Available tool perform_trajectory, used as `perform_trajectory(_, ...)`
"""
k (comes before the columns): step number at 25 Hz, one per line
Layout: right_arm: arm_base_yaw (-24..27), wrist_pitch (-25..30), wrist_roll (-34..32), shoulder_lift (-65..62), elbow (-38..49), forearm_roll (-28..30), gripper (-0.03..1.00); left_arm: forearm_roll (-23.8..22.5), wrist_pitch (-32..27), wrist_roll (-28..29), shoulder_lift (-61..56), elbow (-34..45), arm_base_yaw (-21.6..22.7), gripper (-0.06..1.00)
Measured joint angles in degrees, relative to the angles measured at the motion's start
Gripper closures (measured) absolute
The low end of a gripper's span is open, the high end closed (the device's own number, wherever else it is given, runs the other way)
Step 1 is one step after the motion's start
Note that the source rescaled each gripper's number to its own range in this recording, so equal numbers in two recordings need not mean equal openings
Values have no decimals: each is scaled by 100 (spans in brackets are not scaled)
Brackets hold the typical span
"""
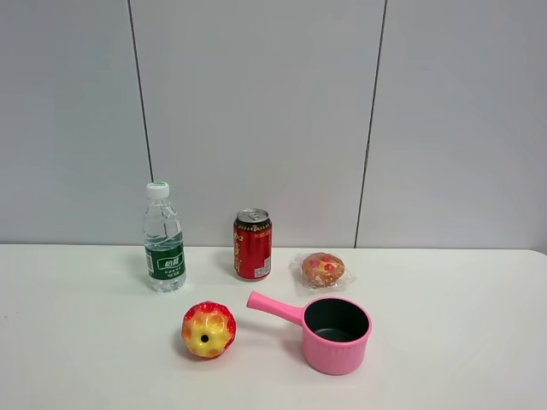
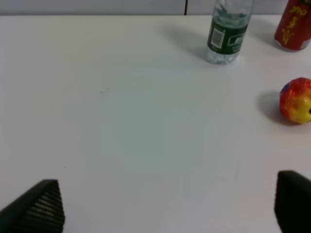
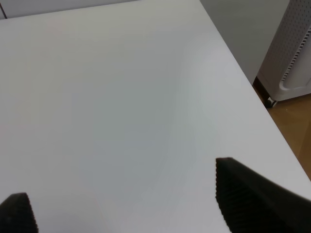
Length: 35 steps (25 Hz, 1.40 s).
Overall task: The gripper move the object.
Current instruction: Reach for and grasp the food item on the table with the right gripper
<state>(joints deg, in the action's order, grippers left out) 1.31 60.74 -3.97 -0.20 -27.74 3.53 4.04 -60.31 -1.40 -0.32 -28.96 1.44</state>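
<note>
The object, a small golden-brown bun with red spots in clear wrap (image 1: 323, 270), lies on the white table to the right of the red can, behind the pink pot. It does not show in either wrist view. Neither gripper shows in the exterior high view. My left gripper (image 2: 167, 206) is open and empty over bare table, well short of the bottle and the bumpy ball. My right gripper (image 3: 129, 204) is open and empty over bare table near the table's right edge.
A water bottle (image 1: 163, 239) and a red can (image 1: 253, 245) stand at the back. A yellow-red bumpy ball (image 1: 208, 329) and a pink pot (image 1: 336, 335) with its handle pointing left sit in front. A white appliance (image 3: 296, 53) stands beyond the table edge.
</note>
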Motion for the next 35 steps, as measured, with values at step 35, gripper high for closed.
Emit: perform_trajectory(35,0,-146,397,951,-1561,-961,57,0,0,0,0,0,0,-6)
